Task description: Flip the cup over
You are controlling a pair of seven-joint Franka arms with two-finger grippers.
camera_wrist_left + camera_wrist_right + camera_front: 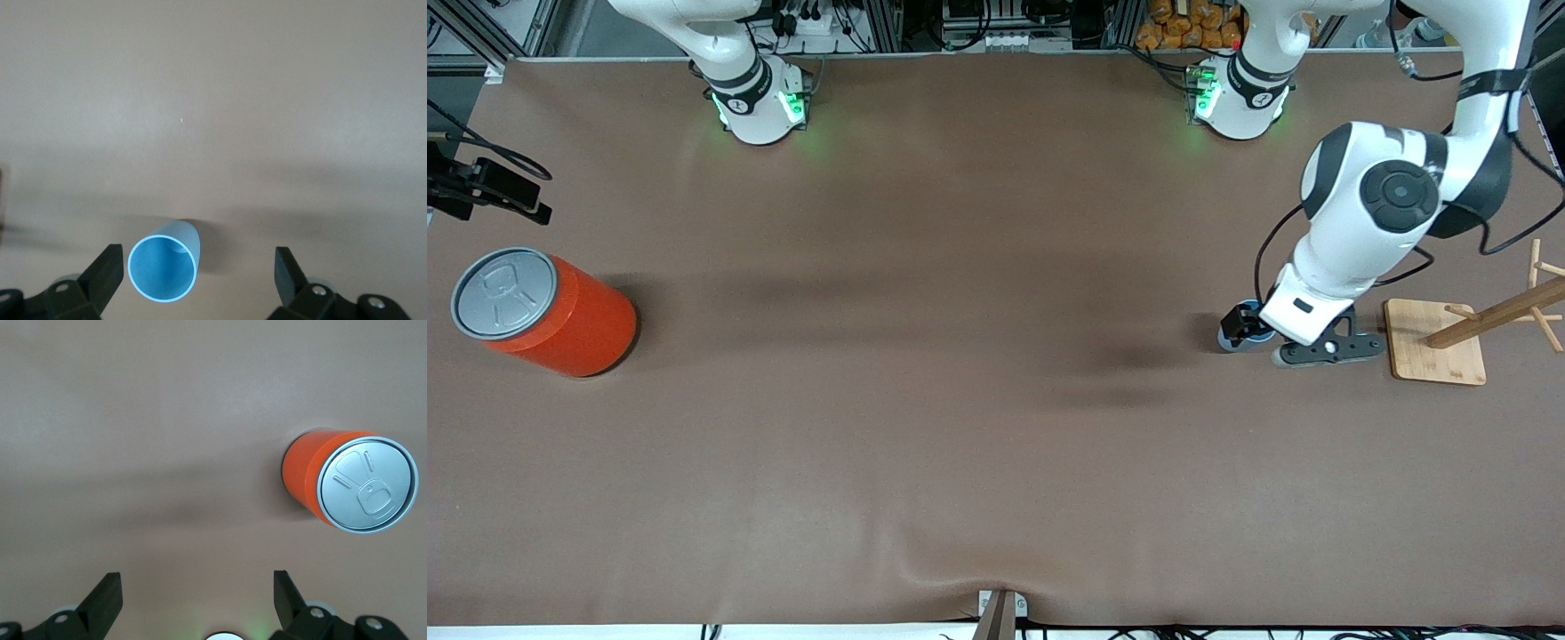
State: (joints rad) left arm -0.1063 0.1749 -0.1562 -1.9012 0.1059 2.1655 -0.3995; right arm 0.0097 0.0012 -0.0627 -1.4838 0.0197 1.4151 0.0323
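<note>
light-blue cup (164,269) upright on brown worktop (960,400), left pincer (197,275) released above it, right pincer (197,595) released over worktop near orange can (350,483)

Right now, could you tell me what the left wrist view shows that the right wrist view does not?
Only the left wrist view shows the cup, upright with its mouth up, standing free well below the open left gripper fingers. Only the right wrist view shows the orange can with its grey pull-tab lid, standing away from the open right gripper. Both show the brown table and an open, empty gripper.
</note>
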